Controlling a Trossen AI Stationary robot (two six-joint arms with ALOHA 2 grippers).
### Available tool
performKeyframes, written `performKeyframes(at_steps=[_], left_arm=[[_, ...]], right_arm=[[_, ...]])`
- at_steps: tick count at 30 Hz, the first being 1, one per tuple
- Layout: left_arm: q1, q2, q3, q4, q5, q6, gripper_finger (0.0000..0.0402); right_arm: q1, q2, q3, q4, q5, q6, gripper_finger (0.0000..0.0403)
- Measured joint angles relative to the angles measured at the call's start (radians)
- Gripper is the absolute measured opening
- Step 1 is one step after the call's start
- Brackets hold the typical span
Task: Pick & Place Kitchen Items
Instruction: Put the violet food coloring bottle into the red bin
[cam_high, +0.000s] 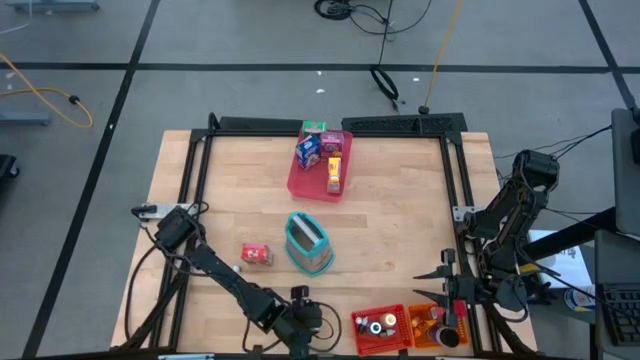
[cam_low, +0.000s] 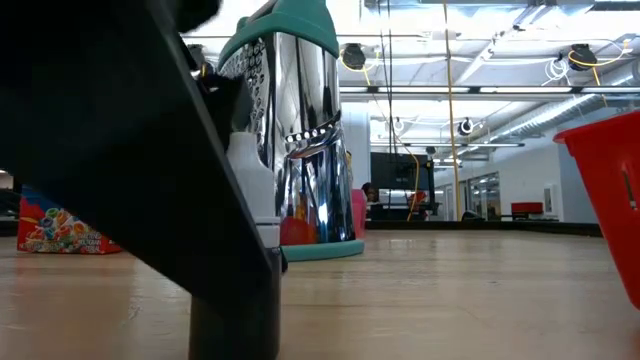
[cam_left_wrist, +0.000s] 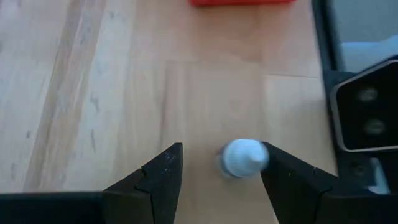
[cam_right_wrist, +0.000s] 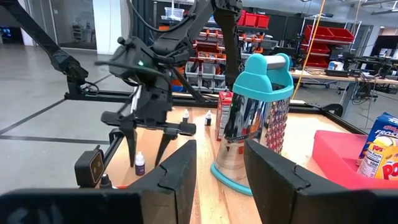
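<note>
Wooden tabletop (cam_high: 390, 215) — left gripper (cam_left_wrist: 221, 180) hovers with fingers spread around a small white-capped bottle (cam_left_wrist: 244, 158), not clamped; right gripper (cam_right_wrist: 217, 171) waits open, empty — near the red bin (cam_high: 380, 330).

Grey floor (cam_high: 240, 40) with dark seams; yellow cable (cam_high: 45, 90) at 10 o'clock. Ceiling lights (cam_low: 440, 10) overhead. Shelving with red bins (cam_right_wrist: 326, 34) beyond; glass wall (cam_right_wrist: 62, 22) behind.
</note>
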Motion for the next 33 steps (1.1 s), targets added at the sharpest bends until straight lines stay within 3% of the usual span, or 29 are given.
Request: performKeyframes(at_steps=[5,15,27,33], left_arm=[[0.003,0.000,-0.027,0.018,0.016,0.004,0.0185],[0.004,0.001,-0.036,0.135,0.023,0.128,0.0047],[0.023,-0.002,-0.029,0.130,0.025,0.140,0.0060],[0.071,-0.007,0.021,0.109,0.077,0.143,0.0047]], right_arm=[[0.000,0.000,0.000,-0.001,0.000,0.000,0.0125],[0.000,0.000,0.000,0.000,0.000,0.000,0.0125],[0.000,0.000,0.000,-0.002,0.000,0.000,0.0125],[0.000,0.000,0.000,-0.006,0.000,0.000,0.0125]])
